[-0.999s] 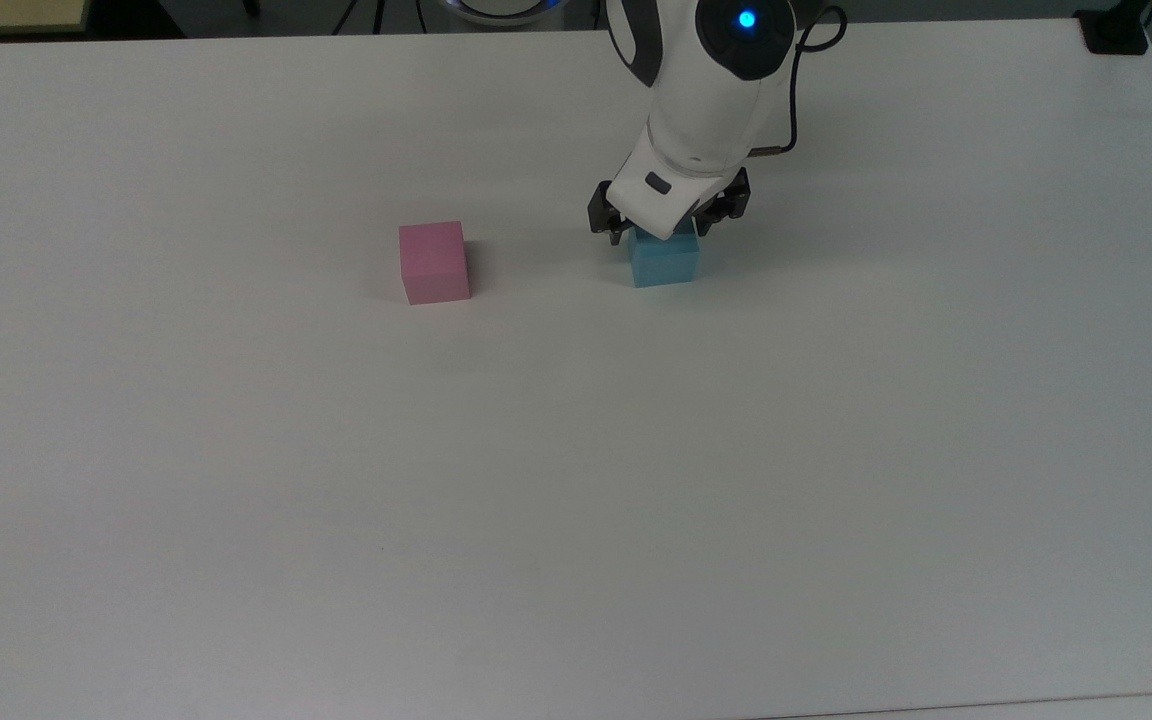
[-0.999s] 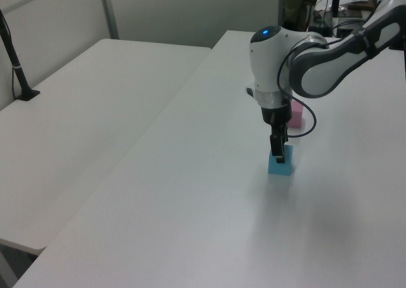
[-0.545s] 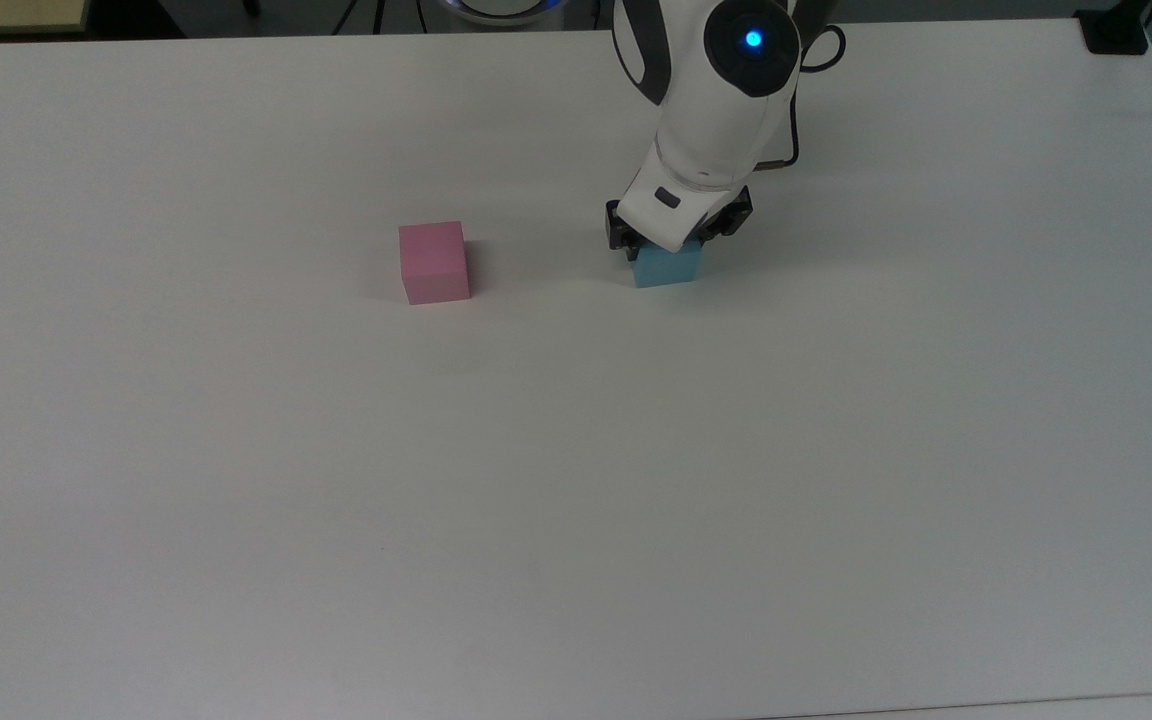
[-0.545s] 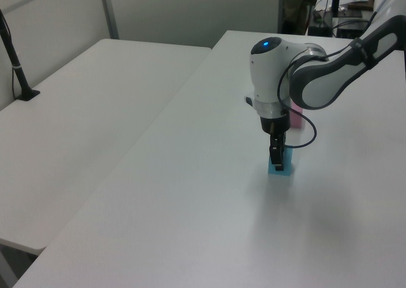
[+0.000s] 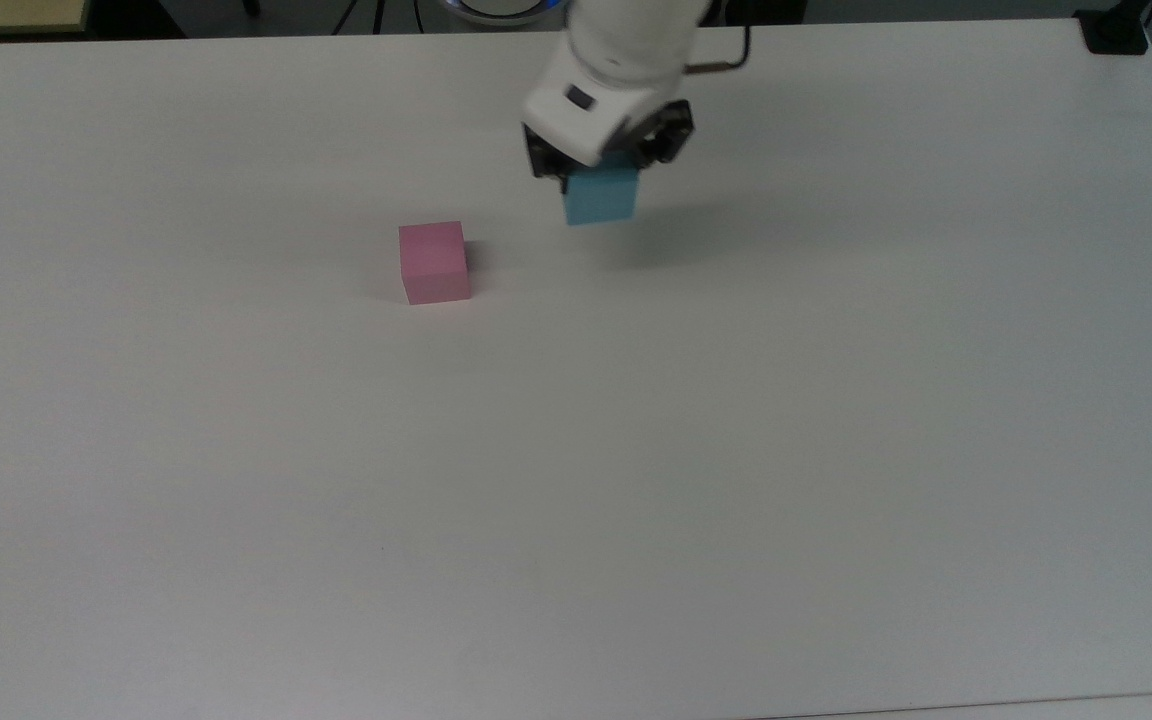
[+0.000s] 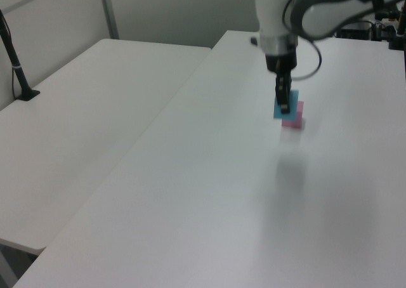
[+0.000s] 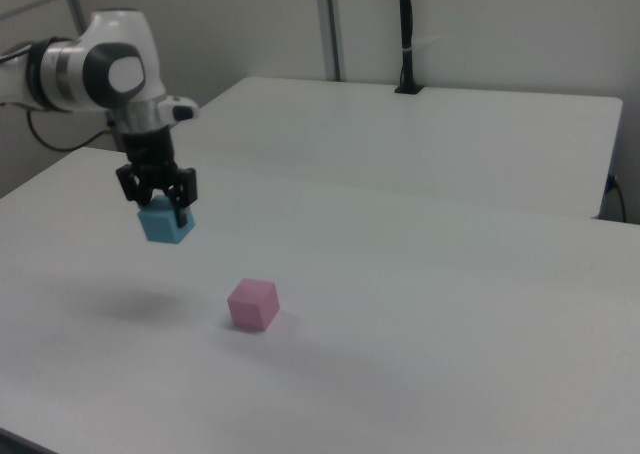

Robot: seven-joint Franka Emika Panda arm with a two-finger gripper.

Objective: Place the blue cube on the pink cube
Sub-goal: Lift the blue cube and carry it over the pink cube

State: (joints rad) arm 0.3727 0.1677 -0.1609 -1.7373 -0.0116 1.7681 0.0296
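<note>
Gripper [image 5: 604,175]: closed around the upper part of the blue cube, one dark finger on each of two opposite sides; points straight down; also seen in the left view [image 6: 283,104] and the right view [image 7: 160,206].
Blue cube [image 5: 600,196]: held off the table, hanging level from the fingers; its shadow falls on the tabletop apart from it in the right view [image 7: 165,223]; in the left view [image 6: 285,105] it overlaps the upper edge of the pink cube.
Pink cube [image 5: 433,262]: resting flat on the table, untouched; in the top view it lies to the lower left of the blue cube, near but apart; in the right view [image 7: 252,305] it sits lower and to the right of the held cube; partly covered in the left view [image 6: 293,120].
Arm [image 7: 100,69]: white with dark joints, reaching in from the right view's left edge.
Table [image 5: 636,480]: white, plain surface.
Second table [image 7: 420,134]: white, set alongside; a black post [image 7: 406,34] stands at its far edge.
</note>
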